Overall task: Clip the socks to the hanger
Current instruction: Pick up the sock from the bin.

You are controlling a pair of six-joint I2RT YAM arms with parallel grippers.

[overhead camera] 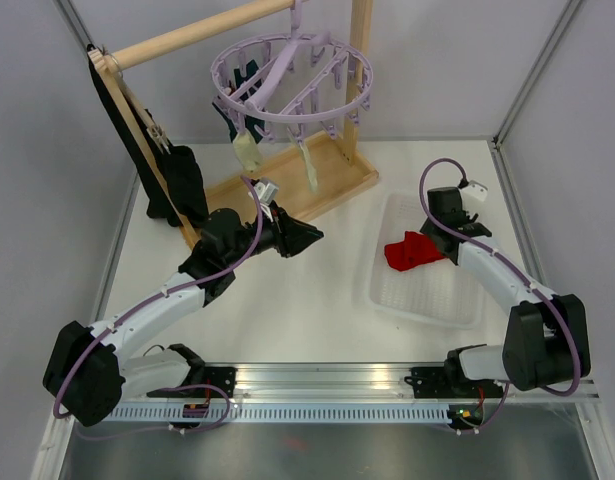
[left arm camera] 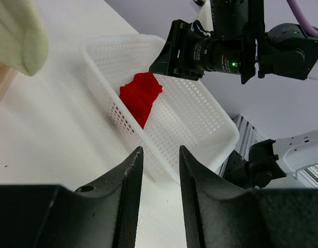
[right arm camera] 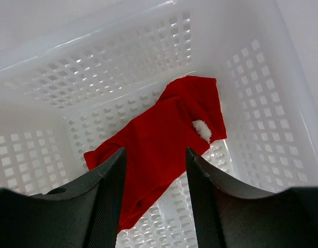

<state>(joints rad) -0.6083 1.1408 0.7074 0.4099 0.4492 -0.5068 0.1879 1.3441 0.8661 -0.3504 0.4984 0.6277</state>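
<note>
The lavender hanger (overhead camera: 292, 80) hangs from the wooden rack's rod at the back. Two cream socks (overhead camera: 247, 152) and a dark teal one (overhead camera: 233, 118) dangle from its clips. A red sock (overhead camera: 411, 250) lies in the white basket (overhead camera: 427, 300); in the right wrist view it (right arm camera: 159, 137) lies flat on the basket floor (right arm camera: 96, 77) with a white tuft. My right gripper (right arm camera: 154, 152) is open just above it, the jaws either side of the sock. My left gripper (overhead camera: 312, 237) is open and empty over the table, pointing at the basket (left arm camera: 210, 129) and red sock (left arm camera: 142, 95).
The wooden rack (overhead camera: 297, 190) stands at the back with a long black cloth (overhead camera: 177, 185) on its left side. A cream sock's toe (left arm camera: 19, 36) hangs near the left wrist camera. The metal rail (overhead camera: 327, 385) runs along the near edge.
</note>
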